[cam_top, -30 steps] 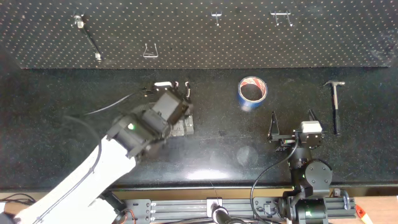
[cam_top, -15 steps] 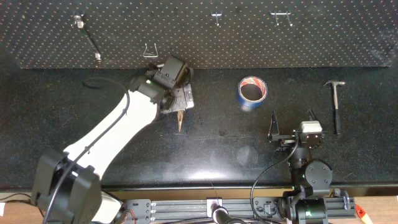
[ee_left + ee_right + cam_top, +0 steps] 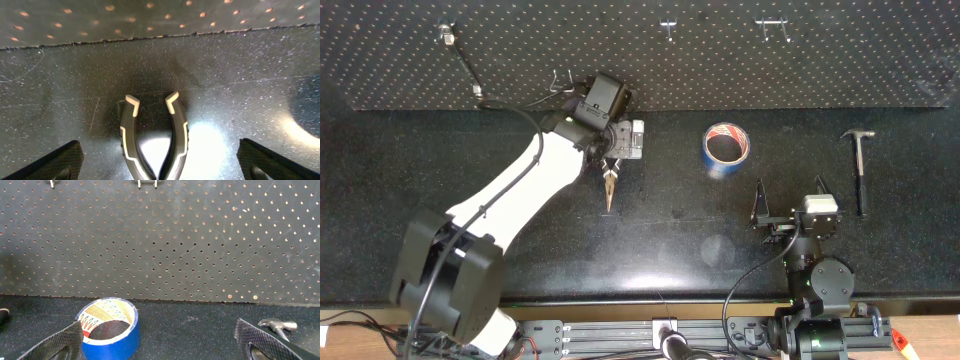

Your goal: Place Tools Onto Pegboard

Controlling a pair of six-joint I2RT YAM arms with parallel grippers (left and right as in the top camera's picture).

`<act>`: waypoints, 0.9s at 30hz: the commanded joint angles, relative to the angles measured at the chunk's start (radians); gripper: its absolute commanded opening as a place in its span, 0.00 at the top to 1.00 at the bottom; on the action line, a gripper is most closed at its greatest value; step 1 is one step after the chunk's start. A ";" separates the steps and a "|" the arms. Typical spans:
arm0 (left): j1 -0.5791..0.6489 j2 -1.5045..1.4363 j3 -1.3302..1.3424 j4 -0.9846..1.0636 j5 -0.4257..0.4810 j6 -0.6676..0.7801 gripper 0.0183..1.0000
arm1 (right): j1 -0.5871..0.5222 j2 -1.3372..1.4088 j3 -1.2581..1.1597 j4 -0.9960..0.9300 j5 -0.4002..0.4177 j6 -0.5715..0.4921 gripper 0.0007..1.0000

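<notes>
Black-handled pliers [image 3: 152,137] with pale trim lie flat on the dark table, handles toward the pegboard [image 3: 720,60], nose [image 3: 610,200] pointing to the front. My left gripper [image 3: 159,146] hovers over the handles, open wide, one finger on each side and neither touching them. From above, the left gripper [image 3: 618,155] sits just in front of the pegboard's lower edge. My right gripper [image 3: 788,200] rests open low at the right, facing a blue tape roll [image 3: 107,325] and a hammer [image 3: 278,325].
A wrench [image 3: 462,62] hangs on the pegboard at the left. Bare wire hooks [image 3: 560,80] [image 3: 668,27] [image 3: 772,28] stick out of the board. The tape roll [image 3: 726,148] and hammer [image 3: 858,170] lie on the table at the right.
My left arm swung up the table toward the pegboard and turned, uncovering the pliers lying beneath it. The right arm has not moved.
</notes>
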 commanded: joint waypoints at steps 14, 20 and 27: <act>0.015 0.097 0.023 -0.029 -0.016 -0.138 0.00 | 0.005 -0.007 -0.004 -0.003 -0.002 -0.003 0.02; 0.013 0.113 0.023 -0.053 0.034 -0.085 0.00 | 0.005 -0.007 -0.004 -0.003 -0.002 -0.003 0.02; -0.007 0.113 0.071 -0.158 0.055 -0.085 0.00 | 0.005 -0.007 -0.004 -0.003 -0.002 -0.003 0.02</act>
